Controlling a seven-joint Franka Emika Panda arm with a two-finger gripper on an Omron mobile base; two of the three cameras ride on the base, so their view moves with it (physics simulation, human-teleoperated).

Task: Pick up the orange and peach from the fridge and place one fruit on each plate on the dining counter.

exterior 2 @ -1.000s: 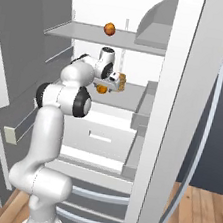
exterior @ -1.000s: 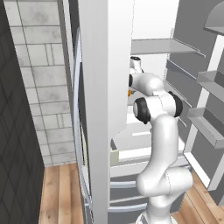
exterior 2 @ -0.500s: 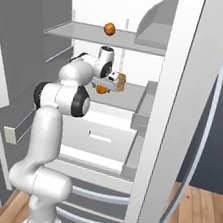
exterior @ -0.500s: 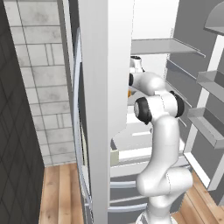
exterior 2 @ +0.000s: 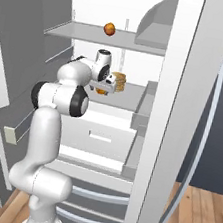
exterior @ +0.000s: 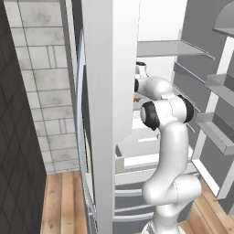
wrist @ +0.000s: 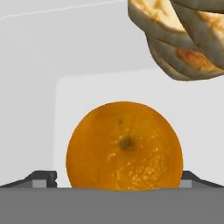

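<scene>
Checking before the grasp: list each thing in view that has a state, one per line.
fridge: doors open.
orange: on the middle shelf, between the open fingertips, not gripped.
peach: resting on the top shelf, untouched.
gripper: open, around the orange.
layered stack: on the shelf beside the orange.

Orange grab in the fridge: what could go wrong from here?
1. The tool is open with the orange between its fingertips; they show only at its lower edges, so a shallow close may squeeze the round fruit out and roll it along the shelf.
2. The tan layered stack sits close beside the orange; the hand could knock it when lifting out.
3. The peach rests about midway back on the upper shelf; a high retreat could nudge it off.
</scene>
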